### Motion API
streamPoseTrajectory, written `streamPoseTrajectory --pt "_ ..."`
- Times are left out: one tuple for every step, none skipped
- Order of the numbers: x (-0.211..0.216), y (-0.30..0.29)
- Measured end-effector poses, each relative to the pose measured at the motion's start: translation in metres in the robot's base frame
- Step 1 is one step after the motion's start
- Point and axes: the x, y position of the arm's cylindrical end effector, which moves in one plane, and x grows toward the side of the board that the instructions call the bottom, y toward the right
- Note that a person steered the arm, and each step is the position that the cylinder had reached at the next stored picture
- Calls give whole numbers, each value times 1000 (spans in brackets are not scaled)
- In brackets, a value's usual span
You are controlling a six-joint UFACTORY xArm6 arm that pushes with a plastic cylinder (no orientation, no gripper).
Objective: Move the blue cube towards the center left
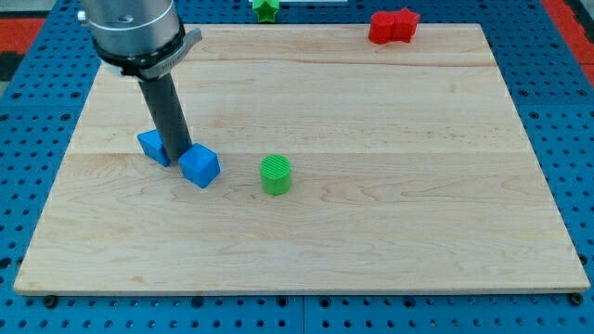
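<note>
The blue cube [200, 167] sits on the wooden board [371, 241], left of the board's middle. A second blue block [153, 147] lies just to its upper left, partly hidden by the rod. My tip [179, 153] stands between the two blue blocks, touching or almost touching the cube's upper left edge. The dark rod comes down from the grey arm head at the view's top left.
A green cylinder [276, 174] stands to the right of the blue cube. A red block [393, 26] sits at the board's top edge, right of centre. A green star-shaped block [266, 8] lies beyond the top edge. Blue pegboard surrounds the board.
</note>
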Motion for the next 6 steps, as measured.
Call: streamPoseTrajectory --pt "21 -3" --pt "11 -13" --pt "-12 -9" --pt "-2 10" --pt "4 24" --pt "9 50"
